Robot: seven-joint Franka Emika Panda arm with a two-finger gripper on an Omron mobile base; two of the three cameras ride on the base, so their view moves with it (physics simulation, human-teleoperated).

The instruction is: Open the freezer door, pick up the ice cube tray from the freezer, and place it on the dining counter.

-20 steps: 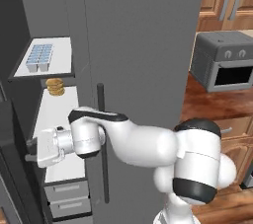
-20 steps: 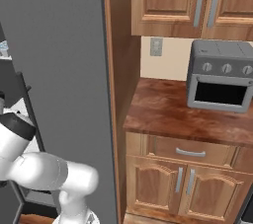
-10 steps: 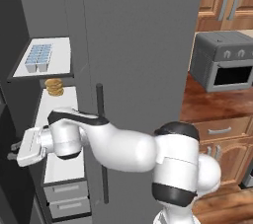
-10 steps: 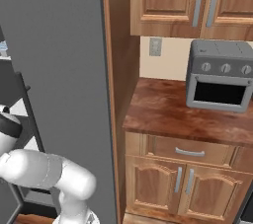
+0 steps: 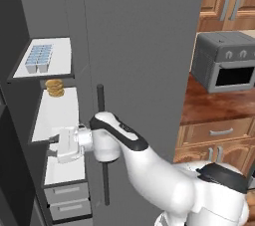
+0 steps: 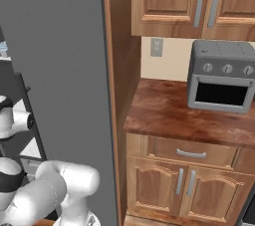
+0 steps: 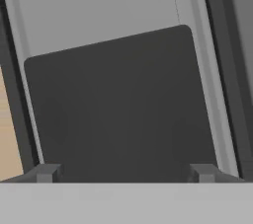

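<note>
From the left base view I have the freezer (image 5: 30, 21) standing open at the left of the frame, with the ice cube tray (image 5: 39, 58) on its top white shelf, upper left. My hand (image 5: 61, 144) sits at middle left, low beside the third shelf, so the tray lies above it and slightly to the left in the frame. The hand is spread wide and holds nothing; in the hand view both tips stand far apart before a dark panel. The tray's long axis runs back into the compartment. Between hand and tray are a shelf edge and the stack of round golden-brown food (image 5: 55, 88), so I judge I must back out, then rise.
</note>
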